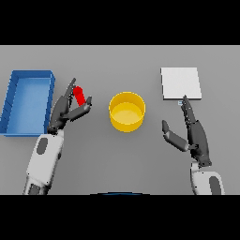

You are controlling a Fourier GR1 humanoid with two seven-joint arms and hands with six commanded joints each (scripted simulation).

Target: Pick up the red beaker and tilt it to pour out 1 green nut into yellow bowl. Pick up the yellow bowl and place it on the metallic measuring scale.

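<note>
The red beaker (pixel 79 96) is small and cylindrical, standing on the table at centre left. My left hand (pixel 68 110) is open around it, fingers behind it and thumb in front. Right of it stands the yellow bowl (pixel 127 110), round and upright in the middle of the table; I cannot make out a green nut in it. The metallic measuring scale (pixel 181 83) is a pale square plate at the back right. My right hand (pixel 191 129) rests open in front of the scale, fingertips reaching its near edge, thumb spread toward the bowl.
A blue open bin (pixel 28 101) stands at the far left, just beside my left hand. Grey tabletop lies between the bowl and the scale.
</note>
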